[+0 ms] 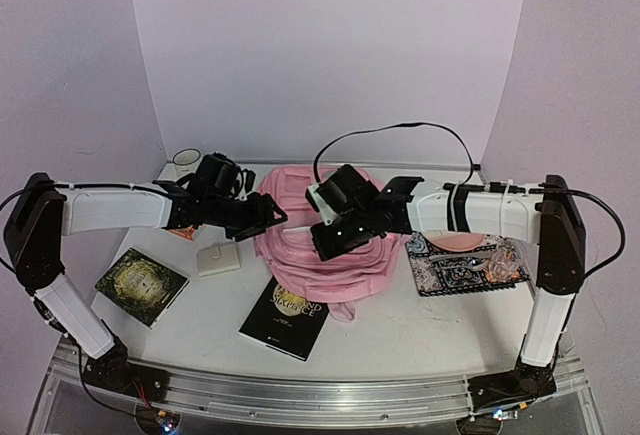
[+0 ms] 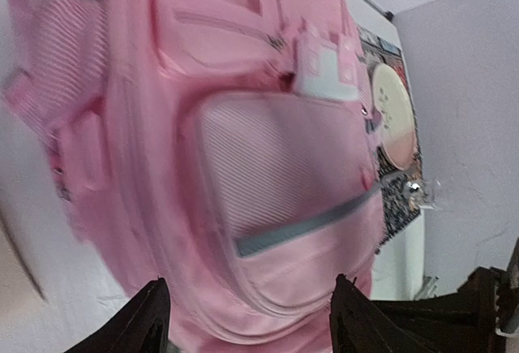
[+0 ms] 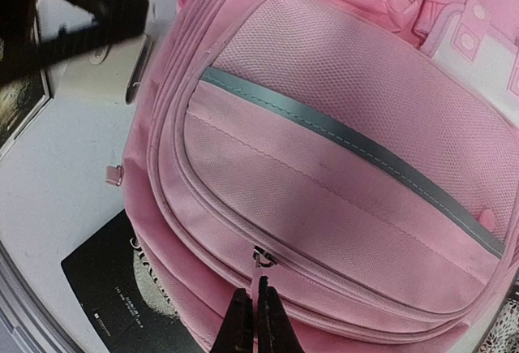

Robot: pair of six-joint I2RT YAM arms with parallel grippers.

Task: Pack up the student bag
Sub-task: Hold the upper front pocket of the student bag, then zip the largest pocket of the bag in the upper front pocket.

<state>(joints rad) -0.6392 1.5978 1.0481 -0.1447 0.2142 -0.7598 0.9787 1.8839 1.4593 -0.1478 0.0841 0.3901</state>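
The student bag (image 1: 335,260) is a big pink backpack lying flat in the middle of the table. It fills the left wrist view (image 2: 268,166) and the right wrist view (image 3: 340,166). My left gripper (image 1: 272,217) hovers at the bag's left edge, open, with only pink fabric showing between its fingertips (image 2: 249,288). My right gripper (image 1: 325,240) sits over the bag's front. In its wrist view the right gripper (image 3: 251,296) is shut on the small pink zipper pull (image 3: 259,270) of the front pocket's curved zip.
A black book (image 1: 285,317) lies at the bag's near-left corner, also in the right wrist view (image 3: 113,280). A green-covered book (image 1: 141,283) and a small white box (image 1: 218,259) lie to the left. A patterned pad (image 1: 465,260) lies right, a cup (image 1: 186,158) back left.
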